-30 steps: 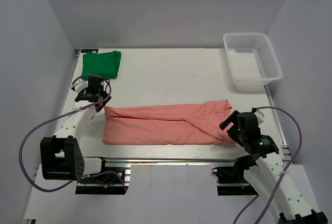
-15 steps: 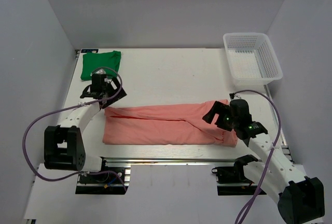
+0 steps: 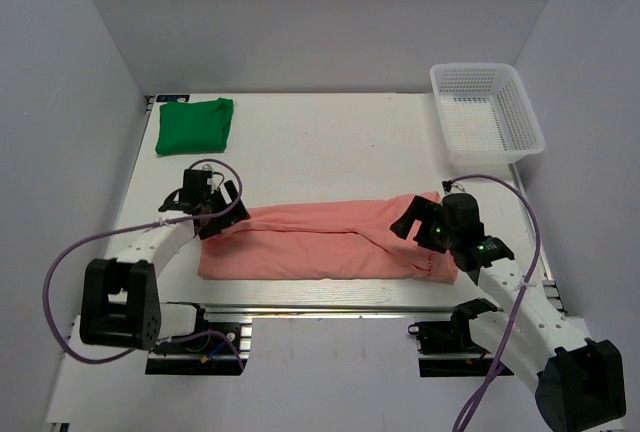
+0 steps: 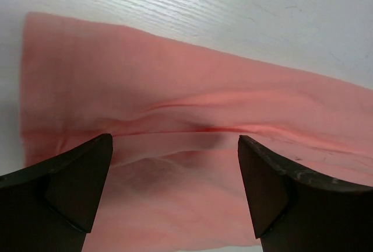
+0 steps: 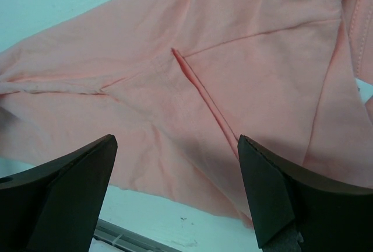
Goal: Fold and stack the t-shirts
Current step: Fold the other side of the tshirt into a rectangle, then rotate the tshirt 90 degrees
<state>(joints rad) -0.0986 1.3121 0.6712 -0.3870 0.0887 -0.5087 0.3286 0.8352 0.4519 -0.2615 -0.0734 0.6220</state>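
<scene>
Lying on the white tabletop (image 3: 330, 142) are two shirts. One is the pink shirt (image 3: 320, 242), spread as a long band across the near middle. The other is the green shirt (image 3: 194, 125), folded to a small rectangle at the far left corner. One basket (image 3: 486, 117) stands at the far right corner, well apart from both.

Two arms reach in. The left end effector (image 3: 212, 220) is over the pink shirt's far left corner, released, its fingers spread wide with only cloth beneath. The right end effector (image 5: 175, 141) is over the shirt's right end, likewise released. Whether either one touches the cloth cannot be told.

Half a second ago the left end effector stood just beyond that corner. It has since come nearer onto the cloth, and the corner still lies flat. The right arm has hardly moved in that time, and the green shirt and basket lie as before.
</scene>
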